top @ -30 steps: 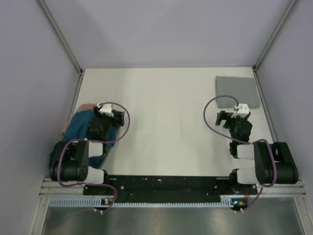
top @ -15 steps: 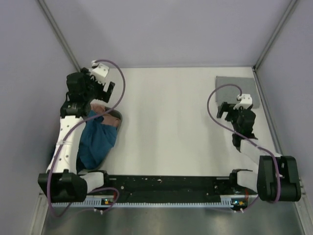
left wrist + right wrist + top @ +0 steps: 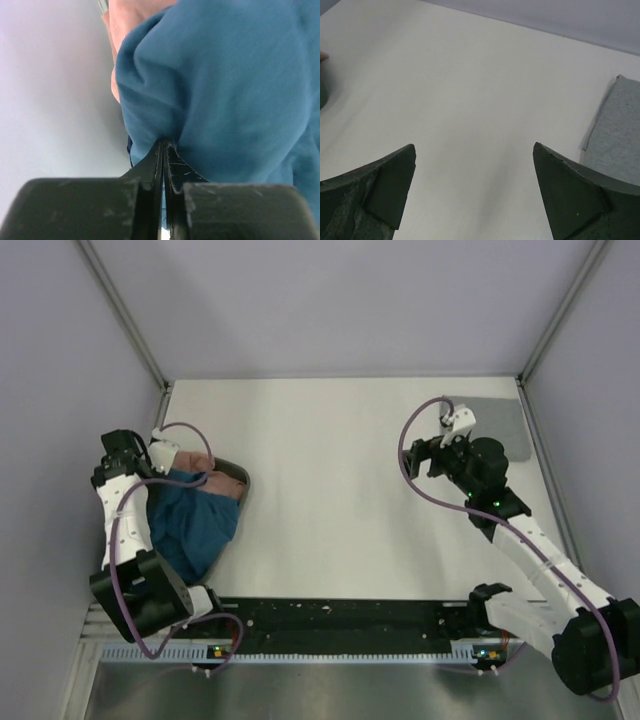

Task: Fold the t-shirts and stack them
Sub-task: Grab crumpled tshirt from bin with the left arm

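A crumpled teal-blue t-shirt lies in a heap at the table's left edge. A salmon-pink t-shirt and the rim of a dark grey bin show at its far side. My left gripper is at the heap's left side. In the left wrist view its fingertips are shut on a pinch of the teal-blue t-shirt, with the pink cloth behind it. A folded grey t-shirt lies flat at the back right. My right gripper hovers open over bare table, left of the grey t-shirt.
Grey walls with metal corner posts enclose the white table on three sides. The heap sits tight against the left wall. The arms' black base rail runs along the near edge.
My left arm rose a little and shifted left to the heap's left side, and its gripper went from open to shut on the teal-blue shirt. My right arm reached out and shifted leftward.
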`<action>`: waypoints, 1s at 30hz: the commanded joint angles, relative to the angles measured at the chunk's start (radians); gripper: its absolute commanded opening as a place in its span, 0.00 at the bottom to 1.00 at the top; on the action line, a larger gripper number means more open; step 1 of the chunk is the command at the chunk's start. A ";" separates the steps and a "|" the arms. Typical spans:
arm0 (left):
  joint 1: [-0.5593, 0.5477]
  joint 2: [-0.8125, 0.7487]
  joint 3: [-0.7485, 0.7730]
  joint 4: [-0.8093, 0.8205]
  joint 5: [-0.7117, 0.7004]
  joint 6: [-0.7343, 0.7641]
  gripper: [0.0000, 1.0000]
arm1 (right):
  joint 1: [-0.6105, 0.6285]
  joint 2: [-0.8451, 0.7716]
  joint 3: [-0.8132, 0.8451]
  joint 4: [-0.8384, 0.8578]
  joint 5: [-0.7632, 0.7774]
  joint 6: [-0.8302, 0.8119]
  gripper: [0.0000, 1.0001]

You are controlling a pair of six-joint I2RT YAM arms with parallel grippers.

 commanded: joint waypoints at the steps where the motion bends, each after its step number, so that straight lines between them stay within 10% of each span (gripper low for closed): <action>1: 0.007 -0.068 0.126 -0.082 0.104 -0.023 0.00 | 0.052 -0.067 0.068 -0.084 -0.039 -0.031 0.98; 12: -0.022 -0.275 0.527 -0.171 0.440 -0.105 0.00 | 0.136 -0.162 0.111 -0.055 -0.123 0.020 0.99; 16: -0.022 -0.168 0.396 -0.303 0.296 -0.014 0.98 | 0.165 -0.155 0.126 -0.093 -0.157 0.018 0.99; 28: -0.033 -0.029 -0.019 0.040 0.126 -0.014 0.98 | 0.187 -0.101 0.126 -0.112 -0.157 -0.034 0.99; 30: -0.033 0.017 -0.024 0.083 0.080 -0.027 0.69 | 0.187 -0.106 0.129 -0.116 -0.157 -0.028 0.99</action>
